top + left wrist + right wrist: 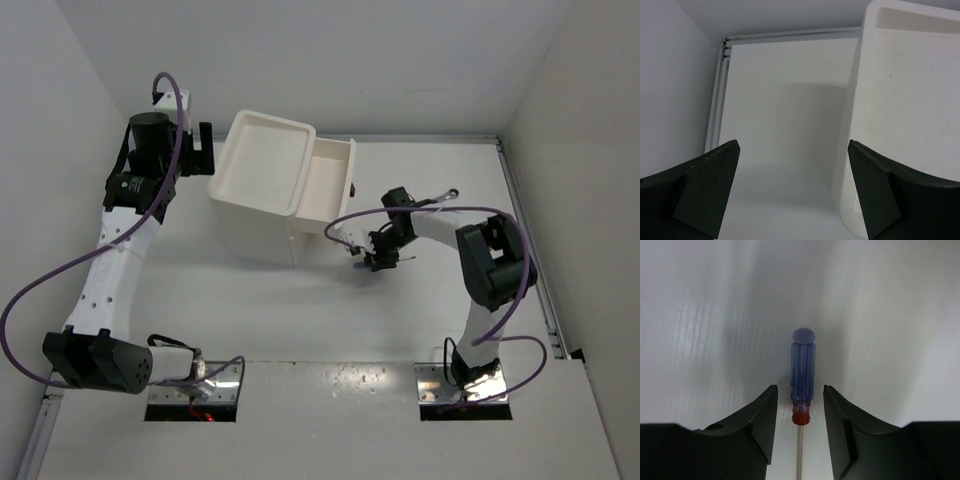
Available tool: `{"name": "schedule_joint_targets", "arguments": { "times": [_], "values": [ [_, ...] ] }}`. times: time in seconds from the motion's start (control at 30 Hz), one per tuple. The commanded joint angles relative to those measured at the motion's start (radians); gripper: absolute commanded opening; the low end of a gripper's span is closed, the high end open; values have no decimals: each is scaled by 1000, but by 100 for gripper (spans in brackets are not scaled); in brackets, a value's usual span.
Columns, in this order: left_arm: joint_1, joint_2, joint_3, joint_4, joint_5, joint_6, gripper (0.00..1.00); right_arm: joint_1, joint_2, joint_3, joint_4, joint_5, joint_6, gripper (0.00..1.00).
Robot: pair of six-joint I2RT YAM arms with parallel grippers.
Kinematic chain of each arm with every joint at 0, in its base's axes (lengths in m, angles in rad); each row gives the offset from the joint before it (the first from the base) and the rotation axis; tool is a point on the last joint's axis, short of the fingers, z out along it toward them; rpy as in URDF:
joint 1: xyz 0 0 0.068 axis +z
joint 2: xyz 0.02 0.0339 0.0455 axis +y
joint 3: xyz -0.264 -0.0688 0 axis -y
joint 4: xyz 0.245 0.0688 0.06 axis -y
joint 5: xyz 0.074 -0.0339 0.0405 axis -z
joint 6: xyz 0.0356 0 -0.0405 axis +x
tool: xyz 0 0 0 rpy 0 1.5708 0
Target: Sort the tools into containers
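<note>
A thin screwdriver [803,372] with a blue handle and red collar lies on the white table, its metal shaft running toward the camera. My right gripper [800,388] is lowered over it, one finger on each side of the handle's red end with a small gap on both sides, so it stands open. In the top view this gripper [375,258] sits just right of the white cabinet [262,185], whose top drawer [330,180] is pulled out. My left gripper [793,150] is wide open and empty beside the cabinet's wall [900,100]. A wrench also shows behind the right arm.
Walls enclose the table on the left, back and right. A metal rail [525,240] runs along the right edge. The left arm [120,250] stretches along the left side. Purple cables loop off both arms.
</note>
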Motion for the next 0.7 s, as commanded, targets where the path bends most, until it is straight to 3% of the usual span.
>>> {"name": "schedule_joint_targets", "arguments": {
  "times": [0.0, 0.23, 0.47, 0.67],
  "values": [
    [9, -3, 20, 32, -4, 6, 96, 14, -11, -43, 14, 14, -37, 42],
    [9, -3, 29, 23, -4, -5, 99, 25, -9, -52, -9, 58, -37, 41],
    [9, -3, 38, 23, -4, -5, 99, 25, -60, -112, -18, 100, -64, 9],
    [9, -26, 26, 14, -4, -34, 99, 25, -308, -239, -110, 74, -64, 0]
  ]
}}
